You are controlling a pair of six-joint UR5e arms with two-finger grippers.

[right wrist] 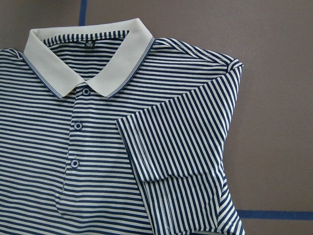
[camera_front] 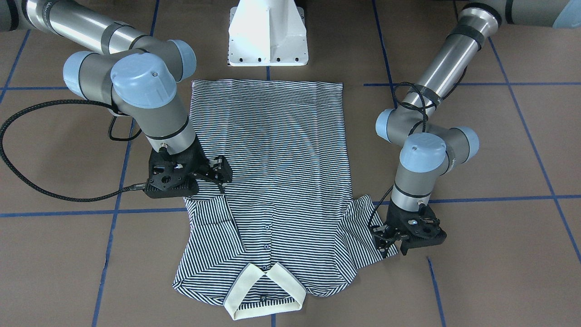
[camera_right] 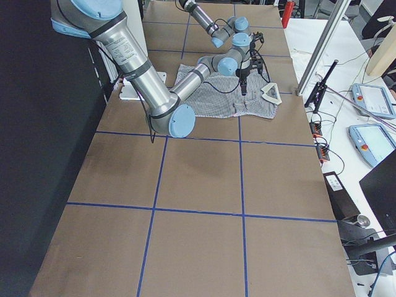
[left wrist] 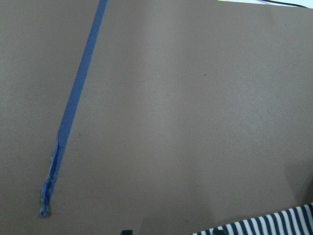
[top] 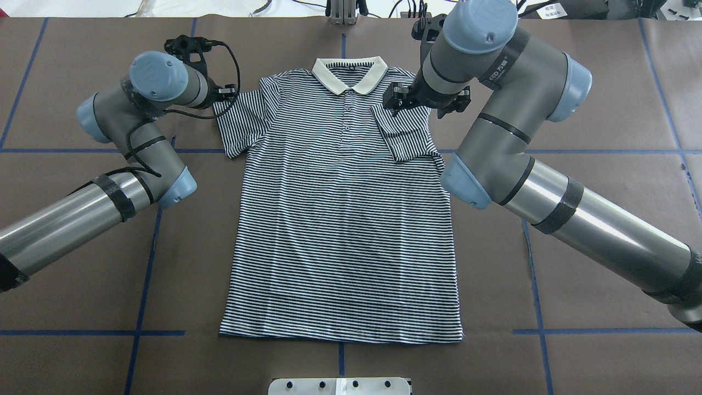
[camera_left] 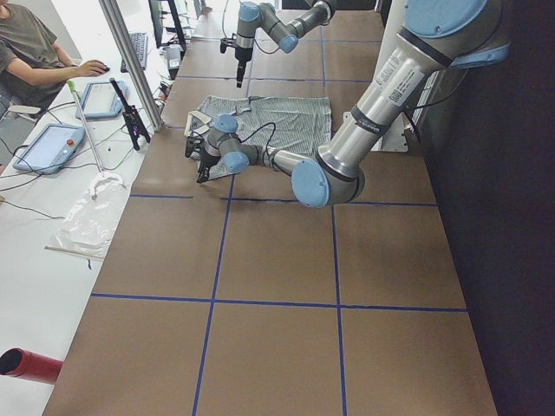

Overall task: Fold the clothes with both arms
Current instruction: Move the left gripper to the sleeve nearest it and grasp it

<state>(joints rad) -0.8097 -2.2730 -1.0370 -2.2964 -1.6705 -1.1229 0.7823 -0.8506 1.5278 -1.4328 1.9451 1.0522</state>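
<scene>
While hem (camera_front: 268, 83) faces pedestal (camera_front: 268, 41), shirt (camera_front: 272, 150) points collar (camera_front: 243, 290) away.

Right tool (camera_front: 223, 171) hangs pointing down, jaws apart; left tool (camera_front: 383, 241) points down, lower.

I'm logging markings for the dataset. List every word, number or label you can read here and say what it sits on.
"M", with what looks like "165" beneath it: neck label inside the collar of the polo shirt.
"ED", followed by characters too blurred to read: white lettering on the right arm.
Printed stickers on the arms in both side views: too small to read.
</scene>
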